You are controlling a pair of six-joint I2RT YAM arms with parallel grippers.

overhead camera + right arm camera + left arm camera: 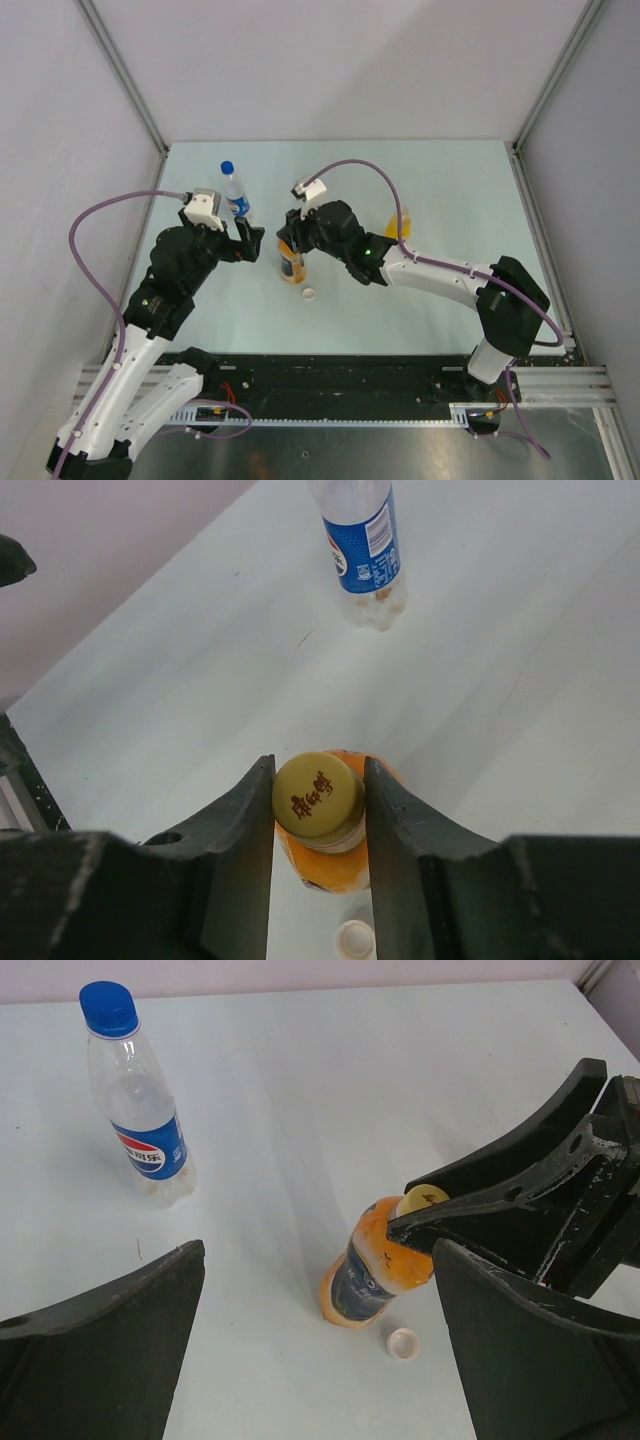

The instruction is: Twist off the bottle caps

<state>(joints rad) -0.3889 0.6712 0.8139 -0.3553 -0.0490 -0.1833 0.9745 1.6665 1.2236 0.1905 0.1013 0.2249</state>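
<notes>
The short orange plastic bottle with a dark label (365,1278) stands near the middle of the table (420,170). The right gripper (318,780) is clamped on its round yellow-orange screw cap (318,802), one finger pressed against each side. The bottle looks light and thin-walled. I judge that it will dent under a hard squeeze and will turn along with the cap unless its body is braced. The glossy label band is probably slippery, so the shoulder just under the cap or the lower body is the better place to steady it. The cap is small and stiff, and it is best taken squarely across its edge, as it is now.

The left gripper (318,1250) hangs with its fingers wide apart and holds nothing. It is near the orange bottle but not touching it, so nothing braces the body.

A clear plastic water bottle with a blue label (150,1130) stands upright behind and to the left, close to the left gripper, with its blue screw cap (108,1008) on. A small white screw cap (402,1342) lies loose on the table just beside the orange bottle's base, where a sliding bottle could knock it. A tall yellow juice bottle (399,222) stands behind the right arm. It is half hidden there, so I cannot tell whether its top is capped. The right arm itself blocks any reach to it.
</notes>
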